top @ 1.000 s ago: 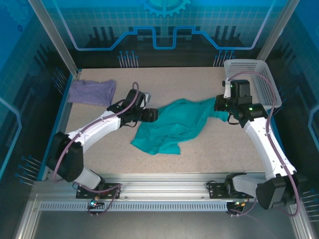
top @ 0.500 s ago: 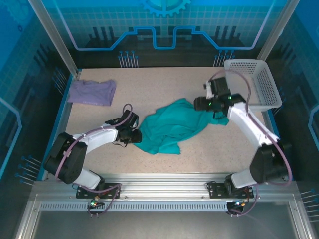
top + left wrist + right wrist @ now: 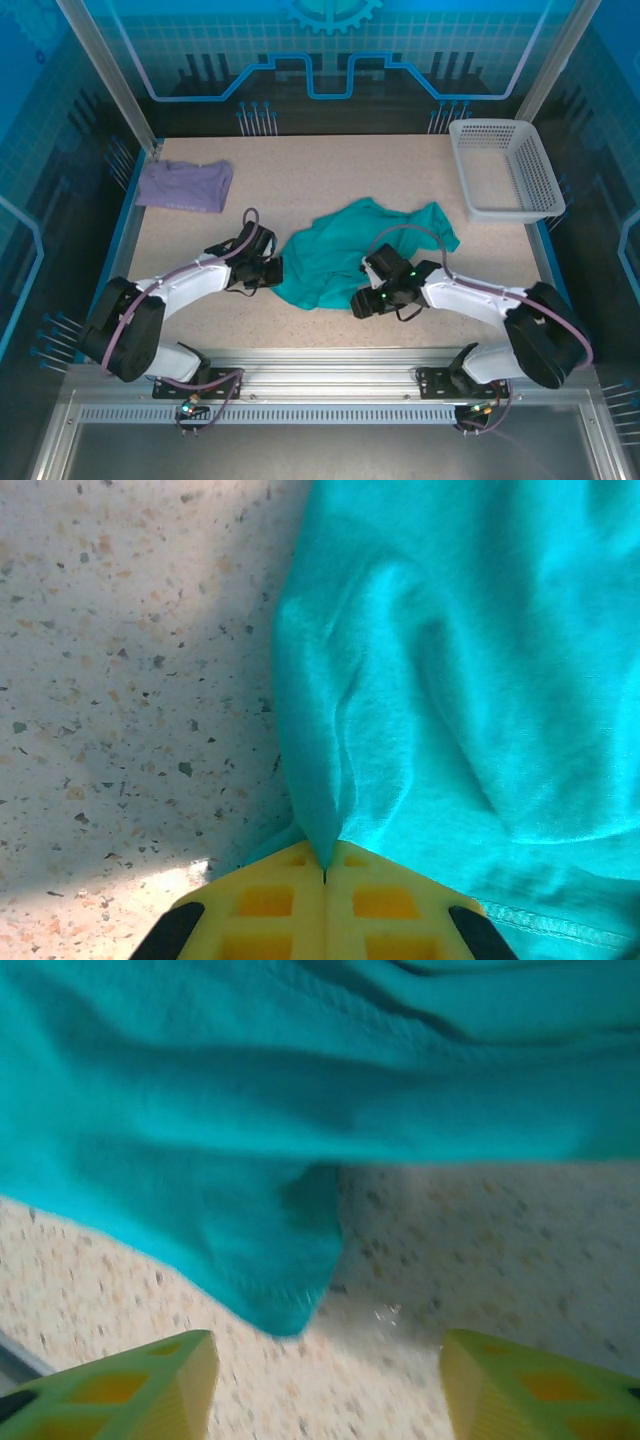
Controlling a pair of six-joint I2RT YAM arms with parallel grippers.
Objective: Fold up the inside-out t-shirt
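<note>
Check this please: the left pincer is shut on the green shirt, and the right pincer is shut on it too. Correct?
Not the right one. The left pincer is shut on the green shirt, but the right pincer stands open, as the right wrist view shows.

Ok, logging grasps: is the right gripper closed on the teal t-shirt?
No, the right gripper stands wide open, a corner of the teal t-shirt lying untouched on the table.
</note>
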